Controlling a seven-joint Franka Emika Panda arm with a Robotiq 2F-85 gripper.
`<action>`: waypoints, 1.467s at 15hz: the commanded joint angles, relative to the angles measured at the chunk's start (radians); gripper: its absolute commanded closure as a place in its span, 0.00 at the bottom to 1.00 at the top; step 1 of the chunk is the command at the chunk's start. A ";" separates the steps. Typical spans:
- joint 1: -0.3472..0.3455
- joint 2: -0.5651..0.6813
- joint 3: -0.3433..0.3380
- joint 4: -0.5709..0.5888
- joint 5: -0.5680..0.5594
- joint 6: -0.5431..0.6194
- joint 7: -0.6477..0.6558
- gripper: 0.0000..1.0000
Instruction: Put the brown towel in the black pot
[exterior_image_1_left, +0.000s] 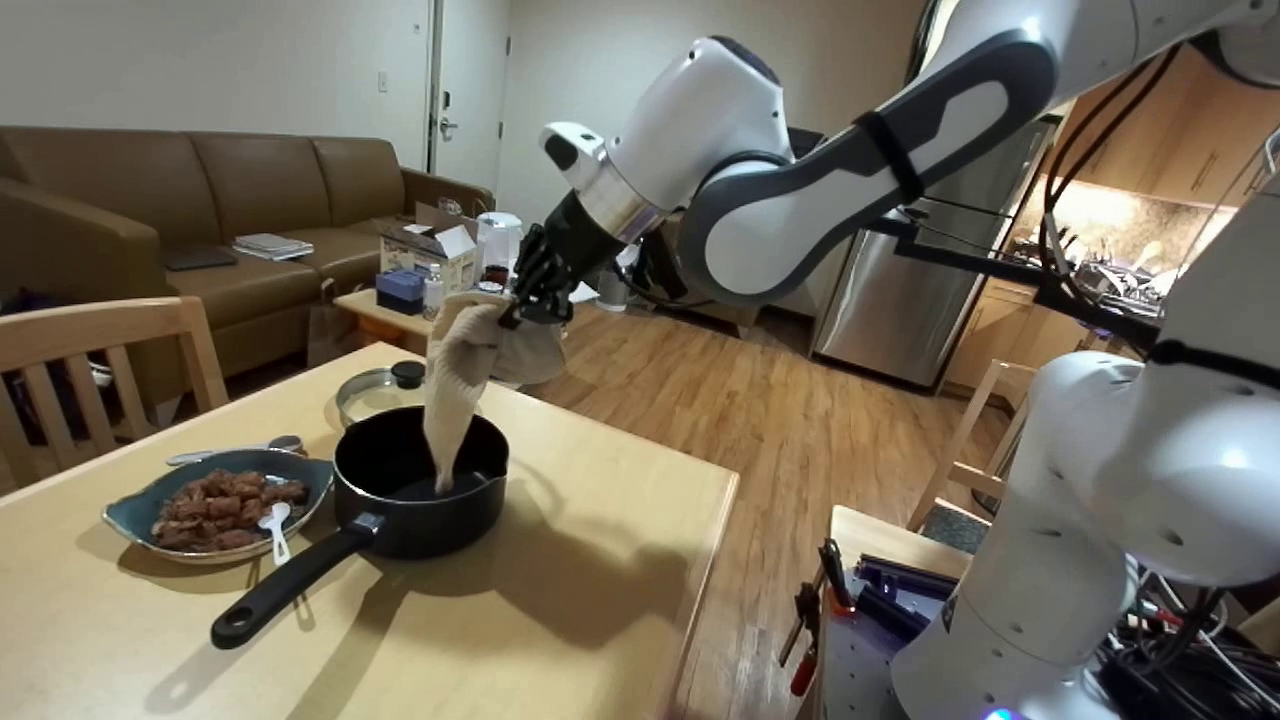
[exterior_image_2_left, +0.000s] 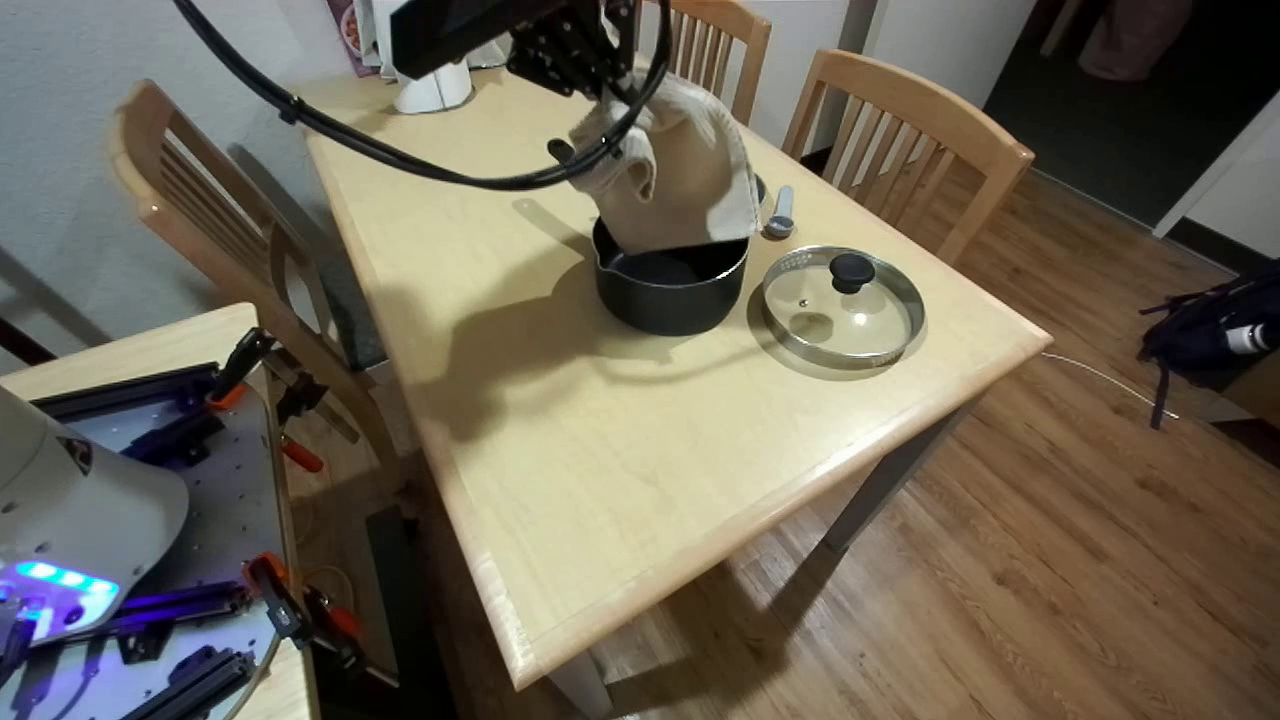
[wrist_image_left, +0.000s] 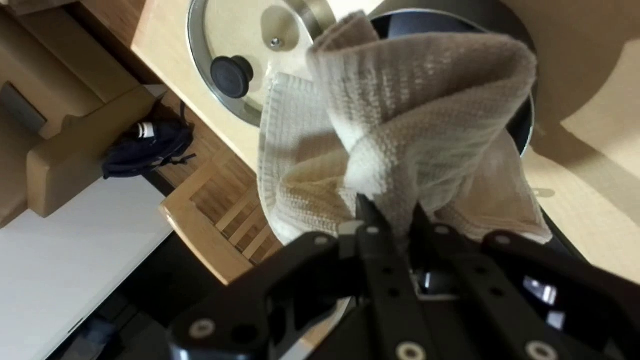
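The tan ribbed dish towel (wrist_image_left: 400, 100) hangs over the mouth of the black saucepan (exterior_image_1_left: 420, 525), which stands on the wooden dining table (exterior_image_2_left: 600, 480). The wrist view shows most clearly how the jaws of the gripper (wrist_image_left: 393, 212) stand: pinched on a bunched fold of the towel, above the saucepan. In an exterior view a narrow tail of the towel (exterior_image_1_left: 455, 400) ends within the outline of the saucepan's mouth; in an exterior view a broad panel of the towel (exterior_image_2_left: 695, 190) hides much of the saucepan's far rim. Whether the towel touches the saucepan's inside, I cannot tell.

The saucepan's long handle (exterior_image_1_left: 290, 590) is in full sight in an exterior view, while in an exterior view only its tip (exterior_image_2_left: 560, 150) peeks past the towel. Just beside the saucepan, an exterior view alone shows plainly the blue oval dish (exterior_image_1_left: 250, 461) with brown chunks of food (exterior_image_1_left: 215, 510) and a white plastic spoon (exterior_image_1_left: 278, 535) in it. A grey spoon (exterior_image_2_left: 783, 205) near the saucepan appears in both exterior views. The glass lid (exterior_image_2_left: 840, 310), near the saucepan, shows whole in an exterior view; in the wrist view the towel covers part of it. A stainless-steel refrigerator (exterior_image_1_left: 890, 310), well apart from the saucepan, shows only in an exterior view.
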 joint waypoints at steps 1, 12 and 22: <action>0.020 0.113 -0.037 0.030 0.080 0.020 -0.036 0.95; -0.010 0.320 0.120 0.109 0.635 -0.091 -0.593 0.95; -0.132 0.310 0.090 0.254 0.764 -0.271 -0.719 0.95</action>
